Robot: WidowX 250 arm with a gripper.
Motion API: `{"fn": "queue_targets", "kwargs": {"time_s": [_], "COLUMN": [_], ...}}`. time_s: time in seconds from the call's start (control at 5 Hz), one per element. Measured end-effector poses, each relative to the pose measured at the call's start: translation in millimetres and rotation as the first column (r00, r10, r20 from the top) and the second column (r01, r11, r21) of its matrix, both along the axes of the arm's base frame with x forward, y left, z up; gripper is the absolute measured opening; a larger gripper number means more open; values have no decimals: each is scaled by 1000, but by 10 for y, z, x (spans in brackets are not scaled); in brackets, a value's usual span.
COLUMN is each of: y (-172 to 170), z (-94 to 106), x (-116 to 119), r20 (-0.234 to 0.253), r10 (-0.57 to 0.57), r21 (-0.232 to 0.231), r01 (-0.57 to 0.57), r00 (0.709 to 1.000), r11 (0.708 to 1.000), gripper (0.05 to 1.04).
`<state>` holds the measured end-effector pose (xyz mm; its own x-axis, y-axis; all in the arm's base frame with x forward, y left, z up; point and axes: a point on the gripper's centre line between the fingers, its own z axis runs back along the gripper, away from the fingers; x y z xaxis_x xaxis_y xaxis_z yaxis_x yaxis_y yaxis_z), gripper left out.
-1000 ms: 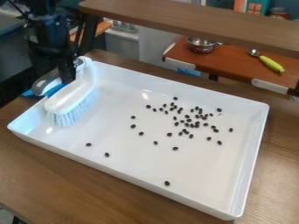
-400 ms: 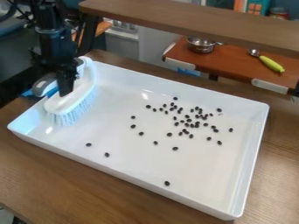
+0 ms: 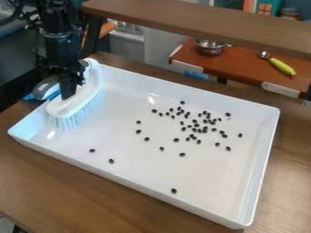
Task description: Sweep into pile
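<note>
The desk point(image 3: 67, 191) here is brown wood, with the grain showing in fine streaks across its top. One big white tray point(image 3: 206, 182) sits right on it, flat and upright, low-walled, a rectangle with rounded corners. From where I'm standing, its far long side runs just beside the desk's far edge, roughly in line with it. Wood shows along the tray's near long side and past its right end, too.
</note>
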<state>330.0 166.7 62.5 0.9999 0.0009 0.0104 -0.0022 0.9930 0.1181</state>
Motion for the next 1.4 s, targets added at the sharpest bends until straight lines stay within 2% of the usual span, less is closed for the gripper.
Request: {"fn": "queue_targets", "kwargs": {"time_s": [0.2,0.6,0.8,1.2,1.4], "y": [-158,-681,-965,-1700,-2081], "z": [8,-4,-4,-38,-37], "x": [-56,-133,-134,-76,-67], "r20": [0,-110,-145,-139,-133], "r10": [-21,-32,-32,-75,-74], "r21": [-16,-174,-231,-254,-283], "r01": [21,13,-3,37,33], "r00": [1000,993,989,987,988], "r11": [1000,985,973,966,958], "gripper": [486,486,486,486,486]}}
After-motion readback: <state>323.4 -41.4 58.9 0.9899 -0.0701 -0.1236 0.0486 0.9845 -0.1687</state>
